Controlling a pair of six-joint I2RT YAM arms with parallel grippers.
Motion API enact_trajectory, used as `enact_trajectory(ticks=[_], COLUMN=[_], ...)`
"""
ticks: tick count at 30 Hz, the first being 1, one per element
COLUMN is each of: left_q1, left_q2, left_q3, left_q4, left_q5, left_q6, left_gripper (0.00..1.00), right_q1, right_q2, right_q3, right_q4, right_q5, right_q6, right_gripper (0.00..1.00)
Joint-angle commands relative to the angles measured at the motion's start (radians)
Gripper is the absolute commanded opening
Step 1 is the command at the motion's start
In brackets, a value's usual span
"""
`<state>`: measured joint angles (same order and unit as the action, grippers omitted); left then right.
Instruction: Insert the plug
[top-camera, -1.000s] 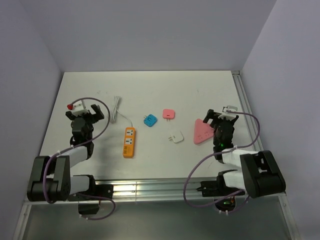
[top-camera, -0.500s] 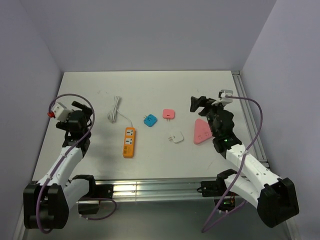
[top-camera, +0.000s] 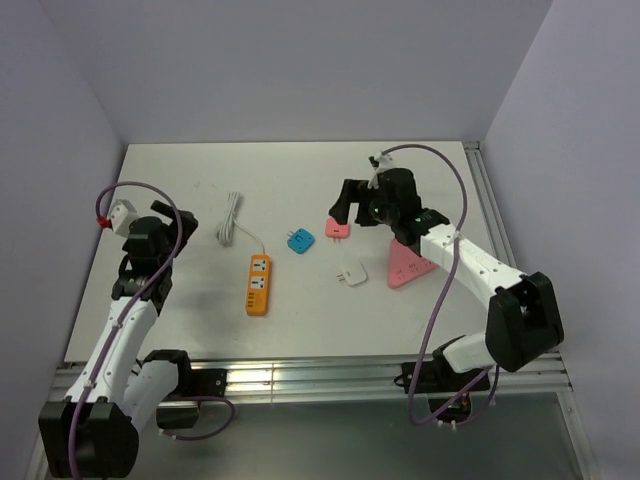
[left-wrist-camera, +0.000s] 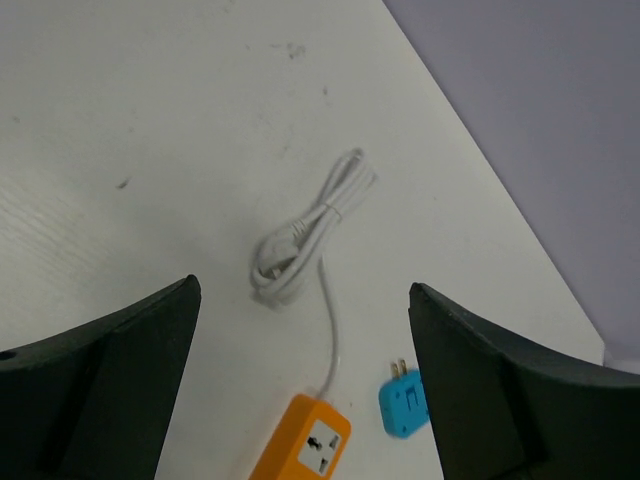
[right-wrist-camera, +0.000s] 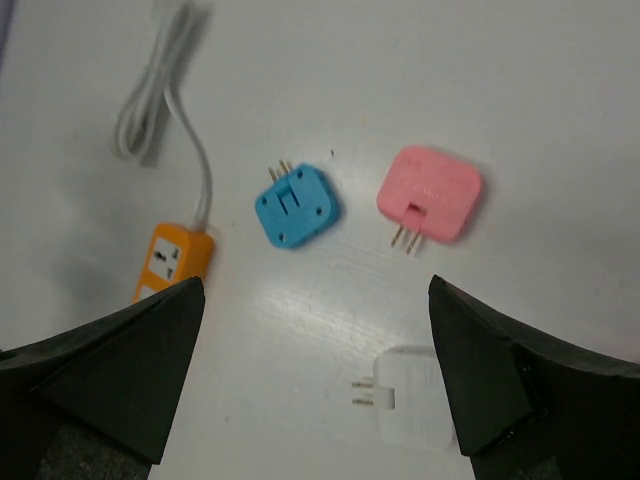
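**plugwatcher:** Two pincers, both spread wide with nothing in them. The right pincer (top-camera: 348, 208) hangs just at 12 o'clock of the pink plug (top-camera: 337, 228). My guess is it's up high so it can line up a grab from above.

**benchrat:** And where's the blue plug (top-camera: 299, 240)?

**plugwatcher:** Lying flat near the middle of the table, prongs toward about 10 o'clock, nobody touching it. From it, the pink plug is at 2, the white plug (top-camera: 351, 274) at 4, the orange power strip (top-camera: 259, 284) at 7 and the pink triangle socket block (top-camera: 405, 268) near 4.

**benchrat:** Any change from a second ago?

**plugwatcher:** The right arm has swung in from the 3 o'clock edge. The left pincer (top-camera: 160, 232) has turned somewhat at 9 o'clock, probably to stay clear. No plug has budged.
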<state>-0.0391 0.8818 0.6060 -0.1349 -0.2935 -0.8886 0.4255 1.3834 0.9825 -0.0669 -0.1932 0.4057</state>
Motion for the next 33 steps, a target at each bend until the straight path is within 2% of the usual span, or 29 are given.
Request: enact_trajectory(ticks=[1, 5, 8, 11, 13, 22, 33], left_q1=[0.007, 0.007, 0.007, 0.007, 0.005, -0.018, -0.038], left_q2=[-0.009, 0.028, 0.040, 0.039, 0.046, 0.048, 0.023], left_q3=[0.003, 0.034, 0.046, 0.046, 0.054, 0.067, 0.084], left_q4=[0.001, 0.020, 0.037, 0.089, 0.106, 0.090, 0.063], left_q5=[0.221, 0.410, 0.505, 0.620, 0.687, 0.764, 0.781], left_q6=[0.011, 0.080, 0.097, 0.109, 0.111, 0.120, 0.140], left_gripper=[0.90, 0.85, 0.83, 0.75, 0.76, 0.75, 0.73], right_q1=[0.053, 0.131, 0.141, 0.141, 0.141, 0.142, 0.144], right_q2=[0.006, 0.002, 0.019, 0.058, 0.077, 0.174, 0.236], right_q3=[0.051, 0.027, -0.014, -0.044, -0.065, -0.067, -0.057], right_q4=[-0.237, -0.342, -0.367, -0.366, -0.360, -0.330, -0.332], right_q5=[0.026, 0.175, 0.221, 0.230, 0.236, 0.202, 0.213], right_q6=[-0.050, -0.073, -0.009, 0.007, 0.001, 0.002, -0.016], right_gripper=[1.00, 1.00, 0.97, 0.95, 0.94, 0.84, 0.80])
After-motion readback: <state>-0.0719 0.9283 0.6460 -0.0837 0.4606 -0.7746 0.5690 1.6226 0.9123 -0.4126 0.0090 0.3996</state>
